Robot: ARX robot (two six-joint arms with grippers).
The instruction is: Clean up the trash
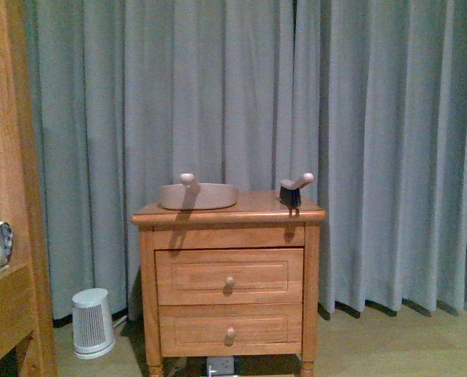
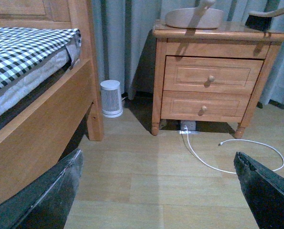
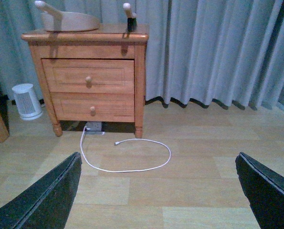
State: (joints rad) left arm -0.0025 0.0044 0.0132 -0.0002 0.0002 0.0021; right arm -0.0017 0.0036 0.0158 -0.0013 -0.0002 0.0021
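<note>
Left pincer (image 2: pixel 157 157) and right pincer (image 3: pixel 157 157) — both spread wide, holding nothing — above wood floor (image 3: pixel 204 143). Dustpan (image 1: pixel 198 195) and brush (image 1: pixel 292 191) rest on the nightstand (image 1: pixel 249 210); trash location cannot be told.

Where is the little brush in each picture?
Front view: the brush stands on the nightstand's top, right end.
Left wrist view: brush on that top, at the end away from the dustpan.
Right wrist view: brush at that same end.
Shared landmark: the dustpan.
</note>
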